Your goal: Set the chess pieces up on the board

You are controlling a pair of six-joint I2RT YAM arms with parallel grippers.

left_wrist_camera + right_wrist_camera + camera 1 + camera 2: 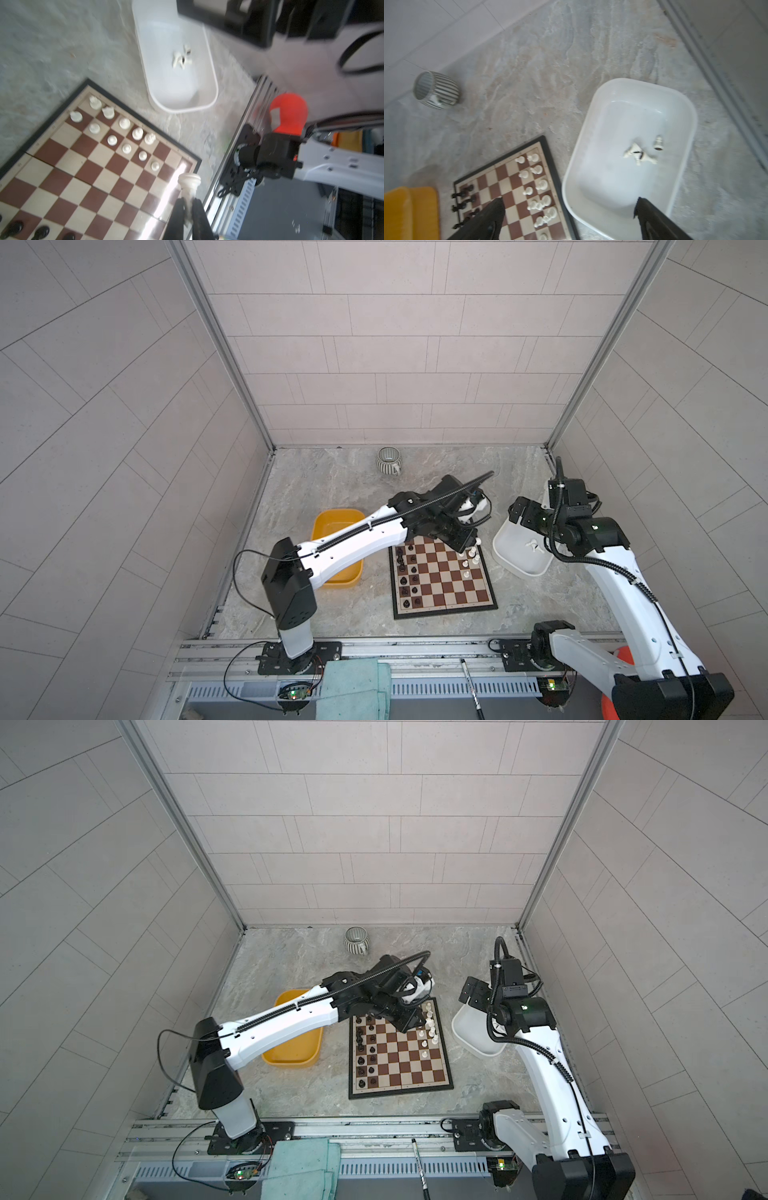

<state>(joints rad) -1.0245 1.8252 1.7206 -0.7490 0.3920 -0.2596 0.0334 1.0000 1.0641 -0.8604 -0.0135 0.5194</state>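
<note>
The board [449, 589] lies flat on the marbled table [332, 472], between the two trays. Black chessmen [409, 572] stand in two files along its left edge. White chessmen [124, 133] stand bunched in two files along its right edge, towards the far end.

My left gripper [188, 202] is clenched on one white chessman [189, 187]. The fingers [180, 207] pinch its upper part and its round base points away from them. In both top views this gripper [409, 1021] hangs over the board's far right corner, just beside the white group. I cannot tell whether the held piece touches a square.

The white tray [602, 176] sits just right of the board, with a few more white pieces [638, 155] lying on their sides inside it. My right gripper [569, 199] is above that tray's board-side rim, jaws spread wide and holding nothing.

The yellow tray [340, 581] sits left of the board, partly under my left arm. A striped mug [388, 460] stands well apart, near the back wall.
</note>
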